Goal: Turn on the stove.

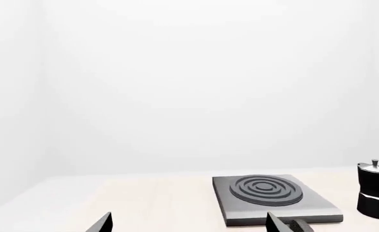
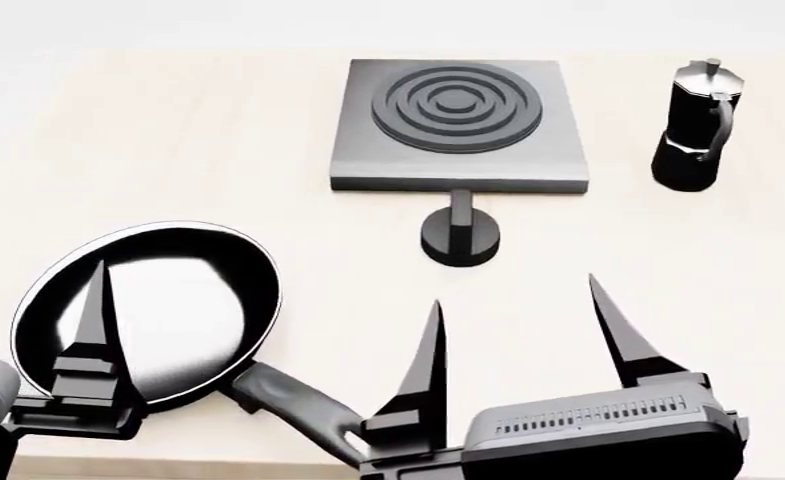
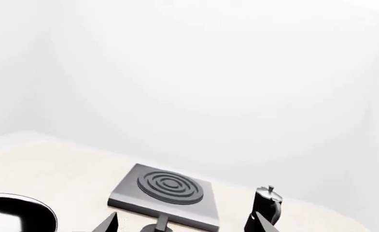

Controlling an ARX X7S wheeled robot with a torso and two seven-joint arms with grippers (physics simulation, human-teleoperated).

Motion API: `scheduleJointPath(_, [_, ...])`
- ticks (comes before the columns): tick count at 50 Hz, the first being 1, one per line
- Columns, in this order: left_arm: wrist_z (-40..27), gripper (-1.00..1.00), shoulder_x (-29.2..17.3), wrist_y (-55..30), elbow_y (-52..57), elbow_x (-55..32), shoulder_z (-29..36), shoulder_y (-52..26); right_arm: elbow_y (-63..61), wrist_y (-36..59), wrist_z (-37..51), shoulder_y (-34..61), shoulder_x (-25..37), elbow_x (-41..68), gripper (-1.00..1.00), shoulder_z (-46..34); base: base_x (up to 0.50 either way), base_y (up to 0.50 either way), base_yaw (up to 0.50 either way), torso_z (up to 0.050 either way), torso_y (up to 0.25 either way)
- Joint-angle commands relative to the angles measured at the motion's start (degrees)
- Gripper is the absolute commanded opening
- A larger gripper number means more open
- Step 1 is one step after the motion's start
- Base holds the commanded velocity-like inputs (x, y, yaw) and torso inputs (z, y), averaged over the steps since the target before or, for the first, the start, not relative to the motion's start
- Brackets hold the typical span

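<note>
The stove (image 2: 459,125) is a flat grey metal plate with dark concentric rings at the far middle of the table. Its small black round knob (image 2: 460,238) with an upright ridge sits just in front of it. My right gripper (image 2: 519,345) is open and empty, near and slightly right of the knob, not touching it. In the right wrist view the knob (image 3: 158,227) lies between the open fingertips, ahead of them. My left gripper (image 1: 189,227) is open and empty; one finger (image 2: 95,320) shows over the frying pan.
A black frying pan (image 2: 152,310) lies at the near left, its handle pointing toward my right gripper. A tall black moka pot (image 2: 696,125) stands right of the stove. The pale table's (image 2: 232,150) front edge is at the bottom.
</note>
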Motion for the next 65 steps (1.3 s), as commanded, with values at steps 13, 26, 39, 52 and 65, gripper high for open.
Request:
scheduleJointPath(13, [-0.6, 1.00, -0.5, 0.3, -0.1, -0.5, 0.4, -0.1, 0.2, 1.1, 0.2, 0.5, 0.6, 0.2, 1.00, -1.0, 0.00, 0.00, 0.00, 0.000, 0.000])
scheduleJointPath(26, [-0.8, 1.00, -0.8, 0.8, -0.6, -0.8, 0.6, 0.0, 0.5, 0.5, 0.6, 0.2, 0.1, 1.2, 1.00, 0.0, 0.26, 0.00, 0.00, 0.000, 0.000])
scheduleJointPath(39, [-1.2, 1.00, -1.0, 1.0, -0.7, -1.0, 0.9, -0.1, 0.4, 0.4, 0.9, 0.3, 0.3, 1.5, 1.00, 0.0, 0.29, 0.00, 0.00, 0.000, 0.000])
scheduleJointPath(52, [-1.6, 1.00, -1.3, 0.7, -0.3, -1.4, 1.0, -0.2, 0.0, 0.8, 1.2, 0.4, 0.5, 1.8, 1.00, 0.0, 0.29, 0.00, 0.00, 0.000, 0.000])
scheduleJointPath(65, [-2.0, 1.00, -1.6, 0.6, -0.1, -1.7, 1.1, -0.3, -0.1, 1.0, 1.4, 0.5, 0.7, 2.0, 1.00, -0.2, 0.29, 0.00, 0.00, 0.000, 0.000])
